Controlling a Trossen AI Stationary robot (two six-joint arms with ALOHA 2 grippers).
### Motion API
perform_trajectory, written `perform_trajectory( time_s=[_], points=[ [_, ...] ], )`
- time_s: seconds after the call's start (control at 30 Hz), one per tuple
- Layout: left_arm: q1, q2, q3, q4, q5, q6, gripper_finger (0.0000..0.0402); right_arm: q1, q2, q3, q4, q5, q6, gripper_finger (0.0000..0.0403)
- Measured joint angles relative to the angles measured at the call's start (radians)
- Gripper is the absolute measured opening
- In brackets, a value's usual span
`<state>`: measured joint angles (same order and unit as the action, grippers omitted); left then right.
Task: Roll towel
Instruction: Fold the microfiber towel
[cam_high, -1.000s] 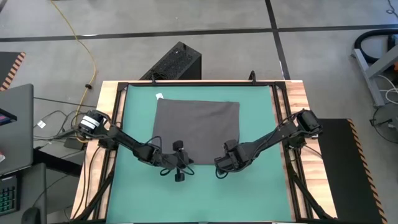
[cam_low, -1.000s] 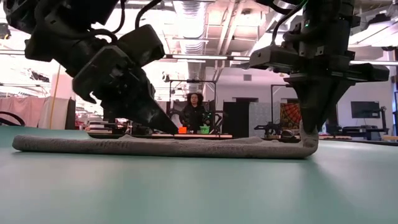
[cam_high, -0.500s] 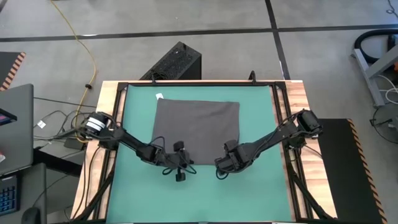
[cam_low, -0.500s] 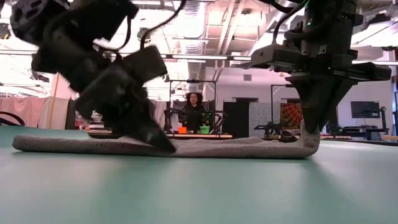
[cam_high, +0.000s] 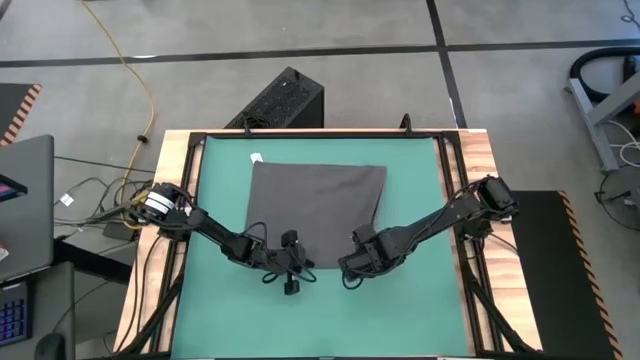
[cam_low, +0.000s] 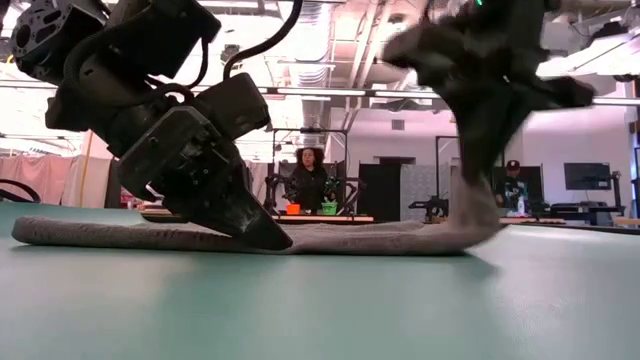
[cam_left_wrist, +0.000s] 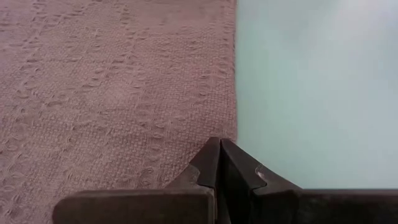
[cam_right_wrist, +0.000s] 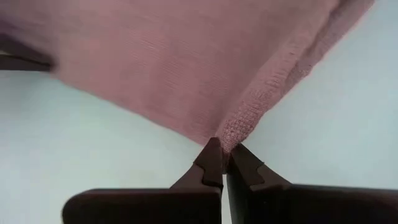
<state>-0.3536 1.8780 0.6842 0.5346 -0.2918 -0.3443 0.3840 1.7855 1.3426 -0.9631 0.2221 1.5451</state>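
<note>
The dark grey towel (cam_high: 315, 200) lies spread on the green mat (cam_high: 215, 200), with its small white tag (cam_high: 256, 155) at the far left corner. My left gripper (cam_high: 297, 262) is shut, its tips down on the towel's near edge; it also shows in the low view (cam_low: 272, 240). My right gripper (cam_high: 347, 264) is shut on the towel's near right corner and is raised above the mat in the low view (cam_low: 480, 195). The rest of the towel (cam_low: 130, 235) lies flat on the mat. My left gripper rests its shut fingertips (cam_left_wrist: 221, 149) on the towel beside its edge (cam_left_wrist: 231, 124), slanting down from the table's left. No cloth is caught between the fingers. My right gripper pinches the towel's near right corner (cam_right_wrist: 229, 134) between its two fingertips, coming from above. The corner is lifted clear of the mat, and the cloth runs down from it (cam_low: 455, 230) to the part that lies flat.
The mat has bare room on the near side (cam_high: 320, 320) and at both sides of the towel. A black box (cam_high: 285, 100) stands beyond the far edge. The wooden table rim (cam_high: 175, 180) frames the mat. People (cam_low: 312, 180) show in the room behind.
My left gripper has gone down, still shut, from above the towel onto its near edge. My right gripper has risen and gone a little toward the table's left, lifting the near right corner off the mat; the towel's right edge now slants inward, the rest stays flat.
</note>
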Motion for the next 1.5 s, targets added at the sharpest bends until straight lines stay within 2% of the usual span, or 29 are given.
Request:
perform_trajectory(
  time_s=[0.27,0.47,0.67,0.87,1.07,1.2,1.3,1.4,1.5],
  points=[
    [0.0,0.0,0.0,0.003,0.0,-0.001,0.0,-0.053,0.0,0.15,0.078,0.05,-0.19,0.0017],
    [0.0,0.001,-0.001,0.01,0.011,-0.001,0.0,-0.094,0.002,0.16,0.22,0.05,-0.301,0.0017],
    [0.0,-0.015,0.006,0.03,0.08,-0.001,0.0,-0.106,0.002,0.16,0.349,0.047,-0.417,0.0017],
    [-0.001,-0.14,0.014,-0.012,0.095,0.045,0.0,-0.105,0.002,0.16,0.349,0.047,-0.418,0.0017],
    [-0.002,-0.384,0.014,-0.329,0.088,0.043,0.0,-0.105,0.003,0.16,0.34,0.062,-0.421,0.0017],
    [-0.043,-0.521,-0.07,-0.443,-0.012,0.03,0.0,-0.105,0.003,0.16,0.339,0.067,-0.421,0.0017],
    [-0.1,-0.591,-0.172,-0.387,-0.067,-0.05,0.0,-0.105,0.003,0.16,0.331,0.069,-0.422,0.0017],
    [-0.178,-0.639,-0.255,-0.347,-0.169,-0.128,0.0,-0.105,0.003,0.16,0.327,0.069,-0.423,0.0017],
    [-0.243,-0.654,-0.284,-0.319,-0.216,-0.159,0.0,-0.105,0.003,0.16,0.325,0.069,-0.426,0.0017]
  ],
)
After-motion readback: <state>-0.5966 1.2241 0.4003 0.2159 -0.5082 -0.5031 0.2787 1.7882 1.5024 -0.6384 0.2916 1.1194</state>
